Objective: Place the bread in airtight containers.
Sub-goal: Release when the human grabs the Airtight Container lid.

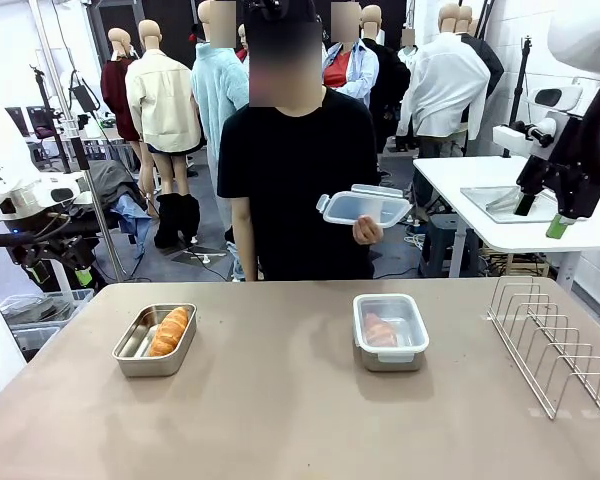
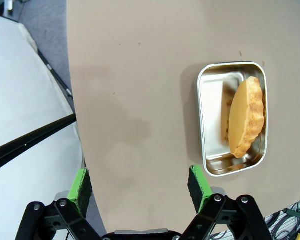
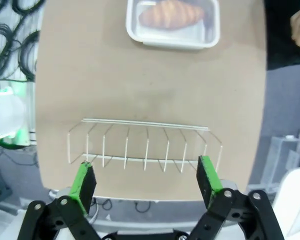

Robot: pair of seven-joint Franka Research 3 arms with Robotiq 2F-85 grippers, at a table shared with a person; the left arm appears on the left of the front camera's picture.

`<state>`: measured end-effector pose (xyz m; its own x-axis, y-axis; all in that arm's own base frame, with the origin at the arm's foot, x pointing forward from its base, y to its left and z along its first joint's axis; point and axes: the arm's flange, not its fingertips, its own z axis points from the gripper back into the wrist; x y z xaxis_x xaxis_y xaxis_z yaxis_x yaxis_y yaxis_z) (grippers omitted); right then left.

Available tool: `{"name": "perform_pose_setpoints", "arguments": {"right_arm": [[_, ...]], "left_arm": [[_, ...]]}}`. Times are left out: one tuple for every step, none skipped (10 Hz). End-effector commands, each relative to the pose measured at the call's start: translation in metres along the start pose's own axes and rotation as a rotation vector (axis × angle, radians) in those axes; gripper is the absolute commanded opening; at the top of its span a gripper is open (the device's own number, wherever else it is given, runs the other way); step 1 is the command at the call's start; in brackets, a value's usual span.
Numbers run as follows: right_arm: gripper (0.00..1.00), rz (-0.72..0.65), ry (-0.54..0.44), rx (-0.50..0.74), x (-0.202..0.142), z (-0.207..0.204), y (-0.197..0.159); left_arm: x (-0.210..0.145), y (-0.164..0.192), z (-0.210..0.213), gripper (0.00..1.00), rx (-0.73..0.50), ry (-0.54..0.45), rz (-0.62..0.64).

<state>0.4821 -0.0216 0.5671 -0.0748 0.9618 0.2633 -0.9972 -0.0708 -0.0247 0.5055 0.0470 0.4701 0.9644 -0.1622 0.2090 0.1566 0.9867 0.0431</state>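
Steel open tin (image 1: 153,341) sits at table's left, uncovered, one croissant (image 1: 170,330) leaning inside against its far-side wall; in left wrist view same croissant (image 2: 246,117) stands on edge along tin's (image 2: 208,118) wall; second tin (image 1: 390,332) near table centre-right wears a clear lid, another croissant (image 1: 380,330) visible through it; person's hand (image 1: 368,229) holds a spare clear lid (image 1: 364,205) above table's far edge; wire rack (image 1: 553,345) at right side; left gripper (image 2: 141,185) fingers spread wide, holding nothing, above bare table (image 2: 135,90) beside open tin; right gripper (image 3: 146,181) also spread wide, empty, high over wire rack (image 3: 145,145), lidded tin (image 3: 173,22) beyond it.
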Motion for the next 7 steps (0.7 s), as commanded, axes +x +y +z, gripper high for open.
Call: {"name": "perform_pose_setpoints", "arguments": {"right_arm": [[1.00,0.014,0.009,-0.014,0.0090,0.0088,-0.0062],[1.00,0.014,0.009,-0.014,0.0090,0.0088,-0.0062],[1.00,0.014,0.009,-0.014,0.0090,0.0088,-0.0062],[1.00,0.014,0.009,-0.014,0.0090,0.0088,-0.0062],[1.00,0.014,0.009,-0.014,0.0090,0.0088,-0.0062],[1.00,0.014,0.009,-0.014,0.0090,0.0088,-0.0062],[1.00,0.014,0.009,-0.014,0.0090,0.0088,-0.0062]], "left_arm": [[-0.0017,0.0009,0.0014,1.00,0.025,0.004,0.007],[-0.0017,0.0009,0.0014,1.00,0.025,0.004,0.007],[-0.0017,0.0009,0.0014,1.00,0.025,0.004,0.007],[-0.0017,0.0009,0.0014,1.00,0.025,0.004,0.007],[-0.0017,0.0009,0.0014,1.00,0.025,0.004,0.007],[-0.0017,0.0009,0.0014,1.00,0.025,0.004,0.007],[-0.0017,0.0009,0.0014,1.00,0.025,0.004,0.007]]}}
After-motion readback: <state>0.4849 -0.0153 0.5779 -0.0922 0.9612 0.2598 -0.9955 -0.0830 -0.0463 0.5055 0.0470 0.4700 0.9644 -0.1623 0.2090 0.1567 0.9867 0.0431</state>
